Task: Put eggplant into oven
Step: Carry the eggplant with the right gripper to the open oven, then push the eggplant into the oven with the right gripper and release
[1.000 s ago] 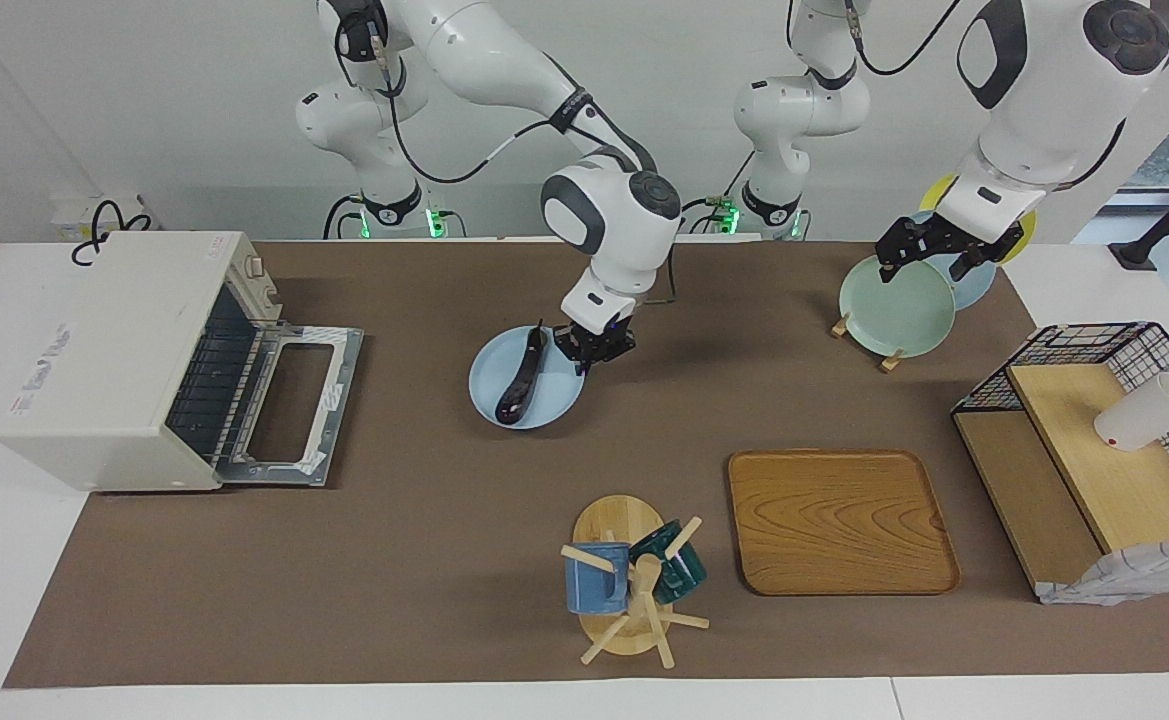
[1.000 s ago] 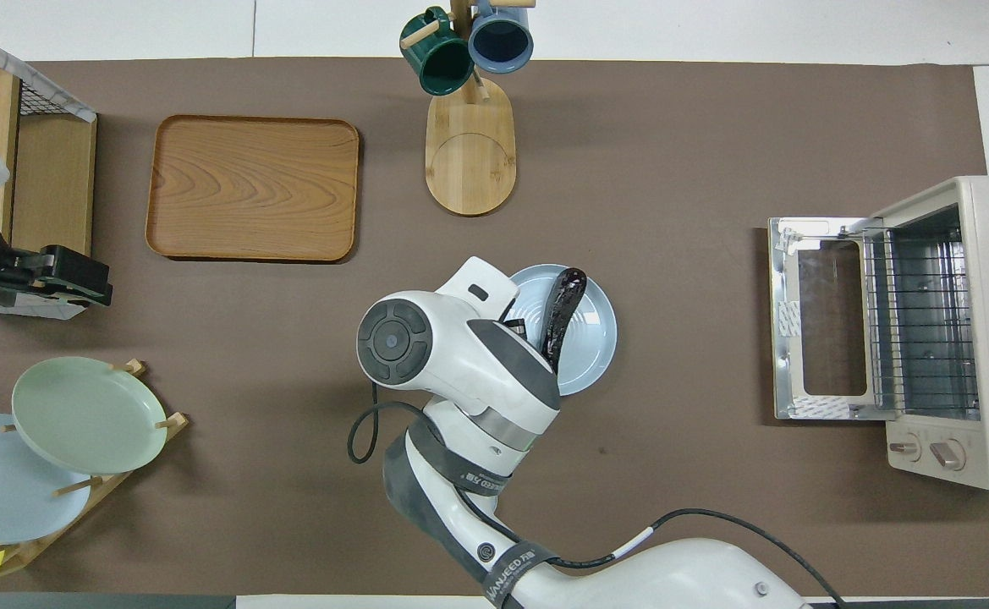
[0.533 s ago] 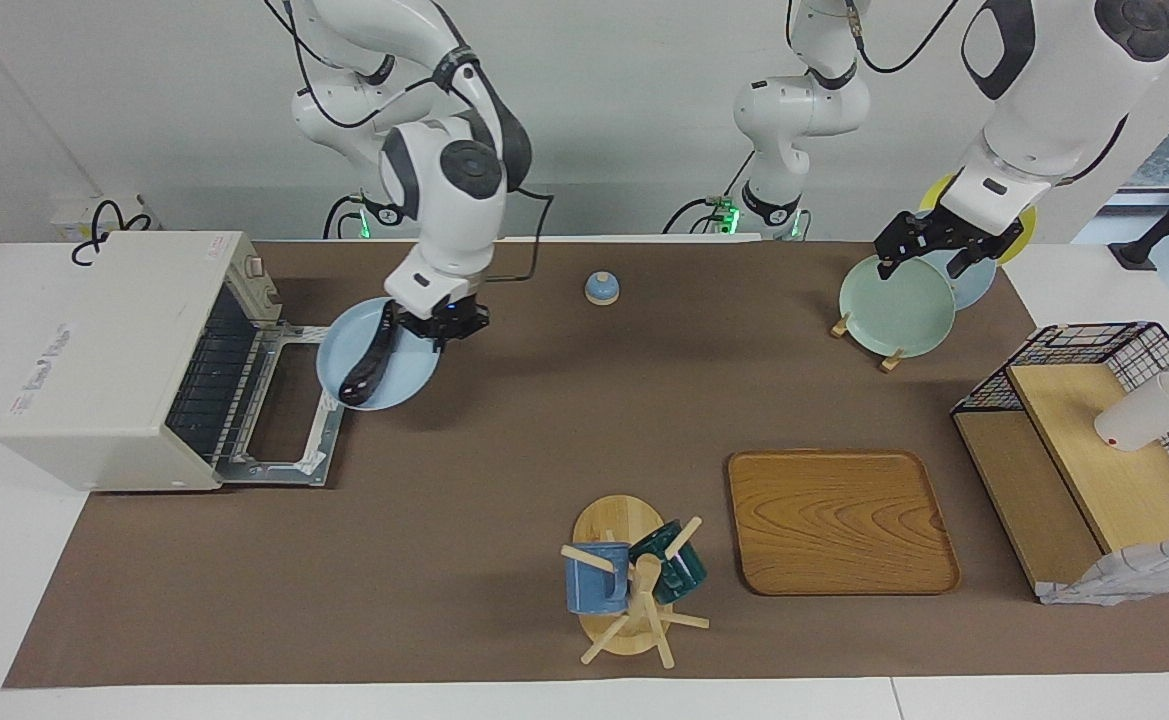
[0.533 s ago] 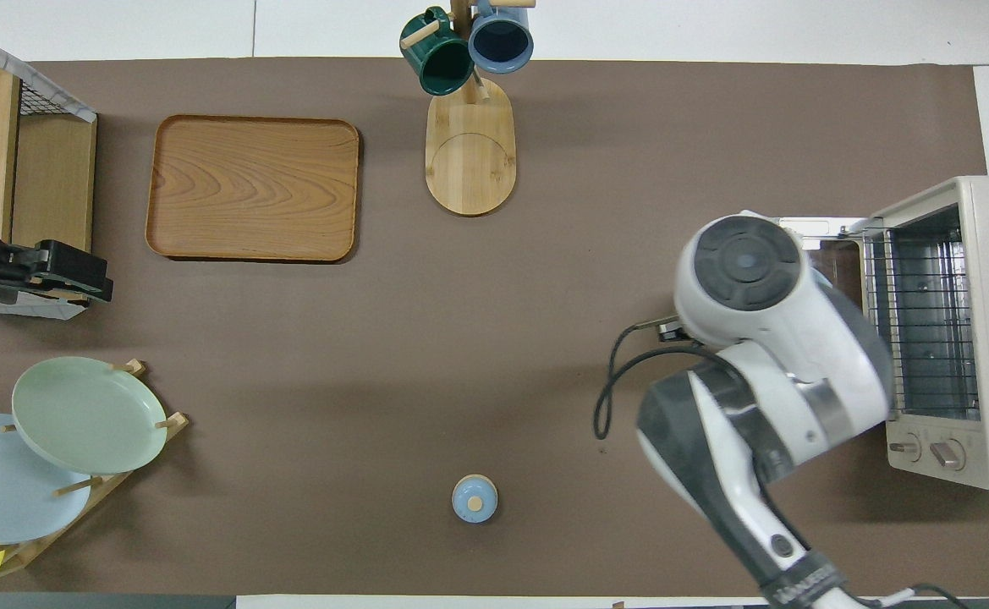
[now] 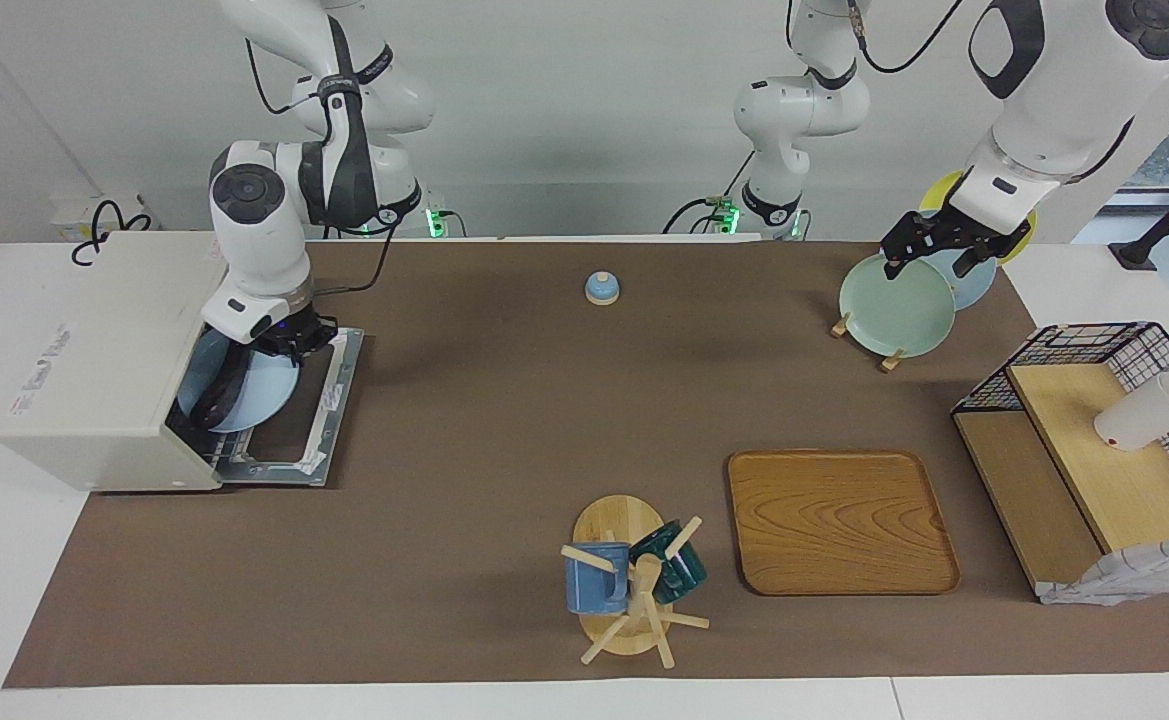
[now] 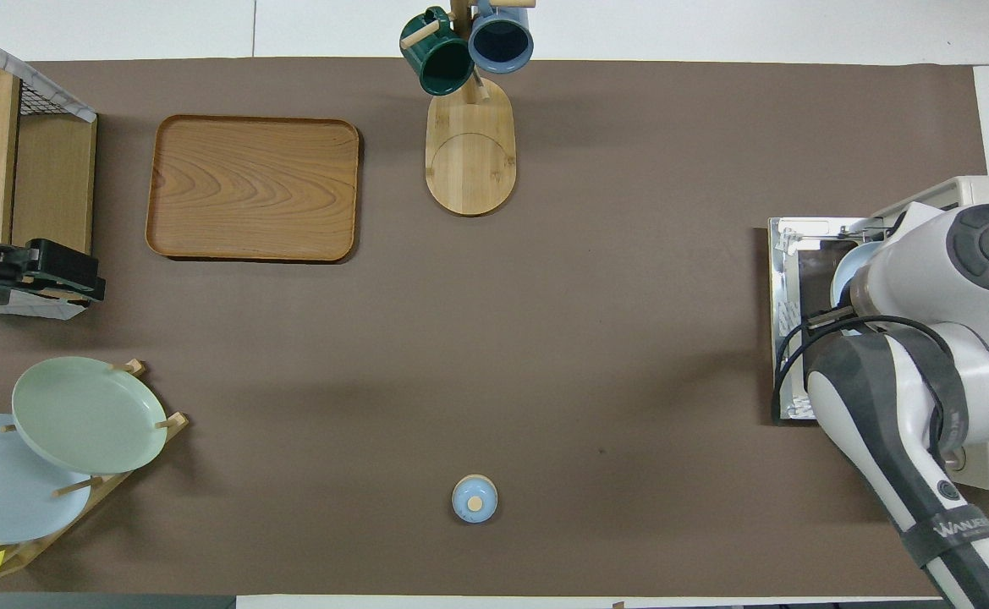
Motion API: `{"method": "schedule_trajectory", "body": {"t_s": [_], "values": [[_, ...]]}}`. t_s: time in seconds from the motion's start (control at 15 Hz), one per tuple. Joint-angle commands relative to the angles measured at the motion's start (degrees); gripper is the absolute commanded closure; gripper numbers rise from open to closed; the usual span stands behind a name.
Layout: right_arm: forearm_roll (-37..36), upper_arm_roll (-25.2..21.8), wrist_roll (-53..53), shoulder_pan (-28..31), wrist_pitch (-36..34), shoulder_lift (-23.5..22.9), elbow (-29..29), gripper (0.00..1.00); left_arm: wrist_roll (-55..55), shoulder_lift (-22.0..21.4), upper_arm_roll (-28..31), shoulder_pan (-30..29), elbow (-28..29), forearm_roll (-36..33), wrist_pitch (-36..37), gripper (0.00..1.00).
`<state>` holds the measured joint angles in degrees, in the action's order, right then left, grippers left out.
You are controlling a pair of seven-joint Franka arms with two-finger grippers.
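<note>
At left of the facing view, the right gripper [image 5: 289, 340] is clamped on the rim of a blue plate [image 5: 244, 385] carrying the eggplant [image 5: 214, 393], held at the mouth of the oven [image 5: 104, 360] over its dropped door [image 5: 329, 400]. At upper right, the left gripper [image 5: 939, 250] waits over the plate rack [image 5: 889, 355], fingers apart.

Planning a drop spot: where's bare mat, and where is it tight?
Free: the mat's middle between oven, mug tree and small blue lid. Crowded: the oven door, where the right hand holds the plate with the eggplant.
</note>
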<state>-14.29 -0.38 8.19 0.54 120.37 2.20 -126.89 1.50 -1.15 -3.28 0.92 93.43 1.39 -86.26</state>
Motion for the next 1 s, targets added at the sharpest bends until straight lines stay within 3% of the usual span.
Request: {"method": "schedule_trajectory", "body": {"t_s": [0.0,0.2,0.27,0.33,0.53,0.67,0.73,0.93], "values": [[-0.9,0.9,2.4,1.5,2.7,3.2,-4.9,1.0,0.5,-1.3,-0.2,-0.2,0.6,0.5,0.7,0.0],[-0.9,1.0,3.8,2.5,2.8,3.2,-5.0,1.0,0.4,-1.3,-0.1,0.3,0.3,0.3,0.4,0.0],[-0.9,1.0,5.3,2.9,2.8,3.2,-5.0,0.93,0.4,-1.3,-0.1,0.3,0.2,0.3,0.6,0.0],[-0.9,0.9,6.1,3.6,2.9,3.2,-5.0,0.76,0.5,-1.3,-0.1,0.4,0.1,0.3,0.5,0.0],[-0.8,1.0,6.4,4.6,2.2,3.1,-4.7,0.73,0.6,-1.3,-0.6,-0.3,0.0,0.3,1.2,0.0],[-0.5,1.1,6.4,4.6,1.5,3.0,-4.1,0.62,0.6,-1.2,-0.7,-0.6,0.0,0.3,1.4,0.0],[0.0,1.2,6.4,4.1,0.1,3.0,-2.8,0.56,0.6,-1.2,-0.8,-0.7,-0.1,0.3,1.5,0.0],[2.4,1.4,5.2,-1.6,-9.0,1.6,5.1,0.57,0.6,-1.1,-2.0,-2.3,-0.1,0.3,1.8,0.0]]}}
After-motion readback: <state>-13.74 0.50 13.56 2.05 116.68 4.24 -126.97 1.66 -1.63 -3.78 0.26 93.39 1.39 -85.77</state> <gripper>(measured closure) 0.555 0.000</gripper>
